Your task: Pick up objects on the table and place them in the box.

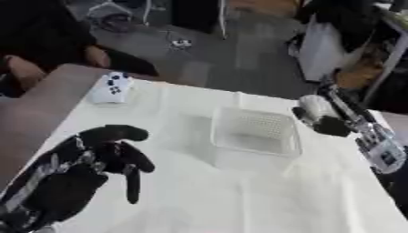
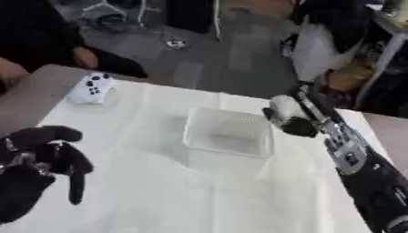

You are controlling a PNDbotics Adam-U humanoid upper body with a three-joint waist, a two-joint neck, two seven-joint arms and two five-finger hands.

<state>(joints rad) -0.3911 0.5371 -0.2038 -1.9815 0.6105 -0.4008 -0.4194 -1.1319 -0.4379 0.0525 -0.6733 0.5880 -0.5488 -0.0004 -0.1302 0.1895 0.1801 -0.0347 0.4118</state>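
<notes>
Grasping a white object [image 2: 280, 107], the right hand [image 2: 296, 124] hovers at the box's [image 1: 255, 132] right rim, centre frame. Left hand [image 1: 111, 152] hovers relaxed, lower left; a white controller [image 1: 111, 88] lies upper left on the desk [image 1: 239, 200].

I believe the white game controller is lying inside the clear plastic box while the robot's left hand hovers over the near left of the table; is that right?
Not quite. The white game controller lies on the table's far left corner, well apart from the clear plastic box, as the left eye view shows. The box looks empty. The rest holds: the left hand hovers over the near left of the table.
</notes>
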